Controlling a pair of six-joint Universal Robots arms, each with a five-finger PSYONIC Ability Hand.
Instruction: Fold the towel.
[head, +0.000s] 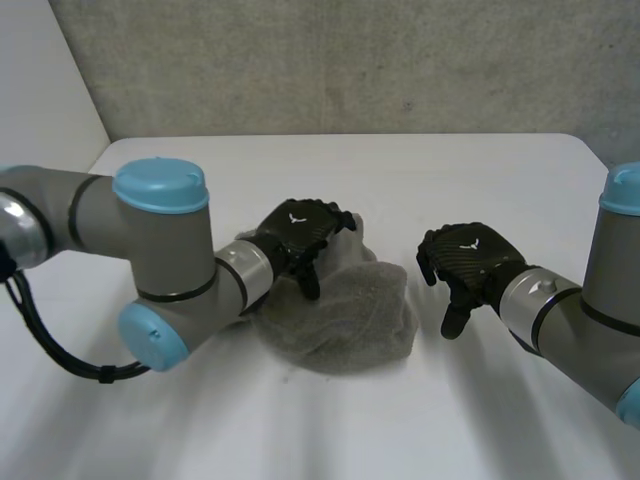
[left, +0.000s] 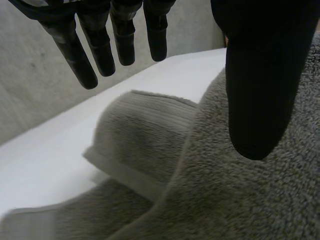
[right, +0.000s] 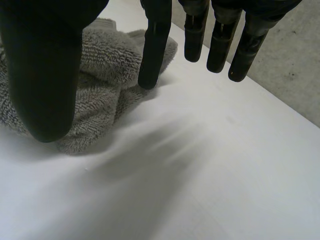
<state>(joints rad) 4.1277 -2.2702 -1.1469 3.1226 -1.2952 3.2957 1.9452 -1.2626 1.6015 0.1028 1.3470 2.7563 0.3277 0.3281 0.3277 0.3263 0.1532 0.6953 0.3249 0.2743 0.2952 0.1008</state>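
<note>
— Where's the towel (head: 345, 315)?
— Bunched on the counter (head: 460, 170) (grey, rumpled). My left hand (head: 300, 232) hangs over it, slack, holding nothing; right hand (head: 468, 258) just beside it, spread, empty.

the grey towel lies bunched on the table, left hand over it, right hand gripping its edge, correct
Not quite. In the right wrist view the right hand grips nothing: its straight fingers hang over the table beside the towel. The rest stands: the towel is bunched, with the left hand over it.
</note>
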